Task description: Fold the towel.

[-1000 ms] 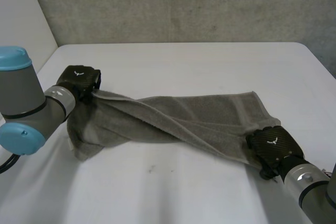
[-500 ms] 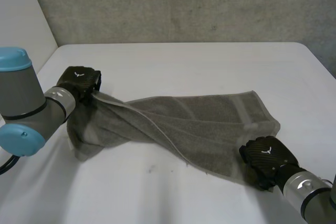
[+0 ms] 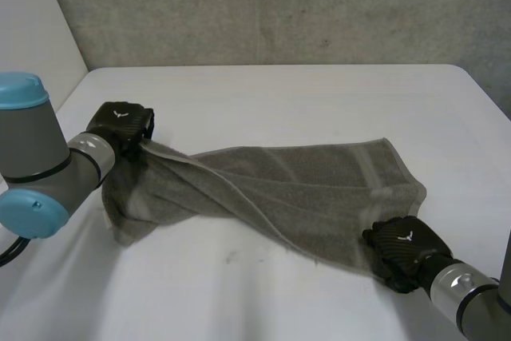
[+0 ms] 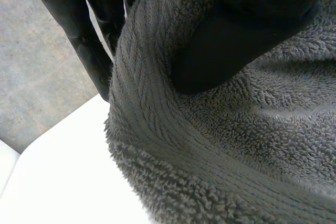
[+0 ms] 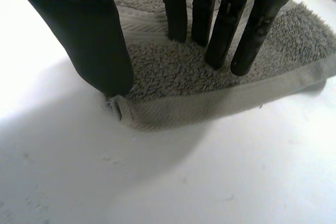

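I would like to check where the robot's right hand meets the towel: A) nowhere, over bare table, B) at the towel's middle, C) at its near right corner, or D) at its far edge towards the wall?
C: in the head view the right hand sits at the near right corner of the towel, and its own wrist view shows its fingers resting on the cloth by the hem.

**Left hand's got the towel pinched**

You're looking at the left hand (image 4: 247, 30) clamped on a fold of the grey terry towel (image 4: 210, 145), with the thumb on one face and the fingers (image 4: 86, 51) behind the hemmed edge. There's white table (image 4: 63, 171) just beside the cloth.
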